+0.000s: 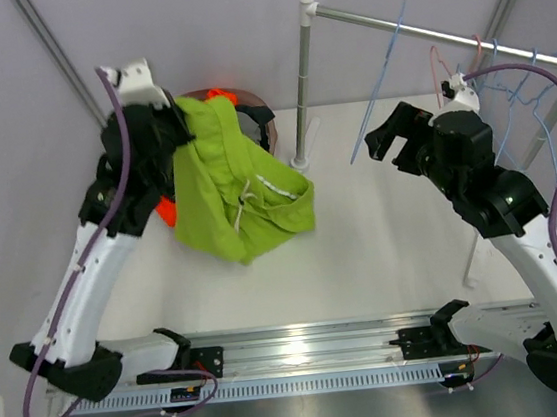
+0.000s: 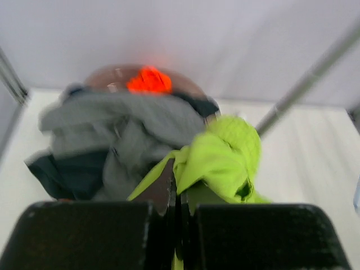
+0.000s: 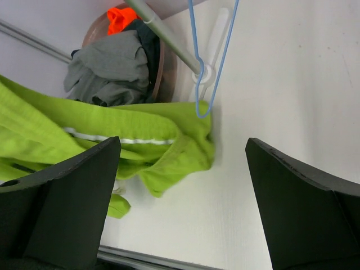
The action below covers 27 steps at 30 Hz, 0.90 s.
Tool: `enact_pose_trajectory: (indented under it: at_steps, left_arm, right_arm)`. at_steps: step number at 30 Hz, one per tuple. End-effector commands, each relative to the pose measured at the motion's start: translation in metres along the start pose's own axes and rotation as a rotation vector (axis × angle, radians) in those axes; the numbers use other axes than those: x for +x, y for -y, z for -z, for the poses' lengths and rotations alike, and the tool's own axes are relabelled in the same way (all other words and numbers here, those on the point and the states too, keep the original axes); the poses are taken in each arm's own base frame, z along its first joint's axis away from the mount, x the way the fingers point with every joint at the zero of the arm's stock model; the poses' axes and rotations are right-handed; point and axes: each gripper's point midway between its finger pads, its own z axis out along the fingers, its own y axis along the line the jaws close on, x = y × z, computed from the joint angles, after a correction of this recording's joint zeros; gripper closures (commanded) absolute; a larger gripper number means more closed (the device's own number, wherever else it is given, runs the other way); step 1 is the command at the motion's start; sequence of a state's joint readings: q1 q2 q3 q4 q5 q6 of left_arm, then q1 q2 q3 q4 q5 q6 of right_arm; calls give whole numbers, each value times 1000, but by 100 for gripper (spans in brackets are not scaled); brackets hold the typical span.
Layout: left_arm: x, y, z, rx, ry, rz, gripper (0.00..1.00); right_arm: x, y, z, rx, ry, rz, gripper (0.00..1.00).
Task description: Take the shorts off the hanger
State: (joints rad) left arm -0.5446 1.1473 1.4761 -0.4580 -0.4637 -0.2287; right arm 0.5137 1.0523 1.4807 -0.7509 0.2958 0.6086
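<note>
Clamping the lime green shorts (image 1: 242, 197) in the closed left hand (image 2: 175, 194) just beside the bowl (image 1: 265, 109), leaving the right hand (image 1: 391, 133) wide open, empty, risking a miss if released early.

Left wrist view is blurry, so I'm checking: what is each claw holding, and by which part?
Left claw pinches the lime shorts by a bunched fold of fabric; which edge is unclear. Right claw is open, holding nothing.

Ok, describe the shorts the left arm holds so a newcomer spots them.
Find the upright chrome pole; left of it, lime green fabric shorts hang from the left gripper. Only this pair is green with a white drawstring; the pile behind is grey, navy, orange.
</note>
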Motion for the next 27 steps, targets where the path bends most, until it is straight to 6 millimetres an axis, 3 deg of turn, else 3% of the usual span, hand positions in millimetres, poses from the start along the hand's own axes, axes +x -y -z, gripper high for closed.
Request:
enact_pose_trajectory:
  at_steps: [1,2,3,4,5,6,7,8,9,10,11,12,13,14,15,16,18,19,20,21,22,23,25,26,27]
  left_arm:
    - [-103,-11,-13,-10,191,-6,100]
    - [-87,-10,-56,-40,122,-42,100]
    - [-176,-18,-33,-34,310,11,100]
    - [-176,-22,-50,-53,280,2,100]
    - [-196,-20,-78,-56,324,22,100]
    - [-206,-24,-89,-32,351,53,100]
    - [-245,-22,-75,7,490,98,100]
    - [-231,-23,-102,9,469,109,100]
    - [-246,-25,-91,39,530,141,100]
    - [-211,-28,-131,30,491,141,100]
    - [-206,-27,-138,30,479,150,100]
    - [-157,-31,-189,2,356,141,100]
    - [-151,-26,-202,19,327,142,100]
    - [-125,-25,-217,16,236,141,100]
    - [-79,-27,-251,8,137,133,100]
    - [-54,-25,-262,21,74,130,100]
    - [26,-36,-285,-14,-91,132,99]
    - [40,-36,-285,-13,-121,134,89]
    - [62,-38,-287,-13,-174,134,58]
    - [81,-41,-284,-24,-232,131,42]
    - [90,-42,-283,-29,-264,128,17]
    - [96,-45,-281,-45,-289,125,5]
    - [100,-50,-268,-75,-333,119,1]
    - [85,-50,-255,-81,-312,115,1]
    - [86,-53,-246,-100,-319,98,1]
  right_arm:
    - [-19,8,24,5,82,7,1]
    - [-19,10,29,-5,91,-1,0]
    - [-18,11,31,-8,94,-5,1]
    - [-18,12,33,-10,99,-11,1]
    - [-13,14,33,-11,91,-19,1]
    - [-14,14,38,-25,100,-31,1]
    - [-11,15,38,-30,97,-37,1]
    - [-7,13,39,-44,85,-39,1]
    - [-2,15,39,-48,74,-45,1]
    - [1,16,41,-51,67,-47,0]
    - [5,15,42,-63,56,-48,1]
    - [9,16,41,-64,47,-44,1]
    - [10,18,44,-64,50,-46,1]
    - [8,19,46,-61,60,-45,1]
    - [9,22,45,-51,63,-40,1]
    - [7,24,48,-51,75,-42,1]
    - [4,24,50,-53,88,-41,1]
    - [1,22,53,-64,98,-42,1]
    - [0,21,56,-72,103,-45,1]
    - [-1,21,57,-78,108,-49,1]
    - [-3,20,59,-85,115,-52,1]
    - [-5,20,63,-93,127,-59,1]
    - [-7,20,67,-99,134,-65,1]
    - [-8,22,68,-95,139,-65,1]
    - [-8,22,70,-96,140,-68,1]
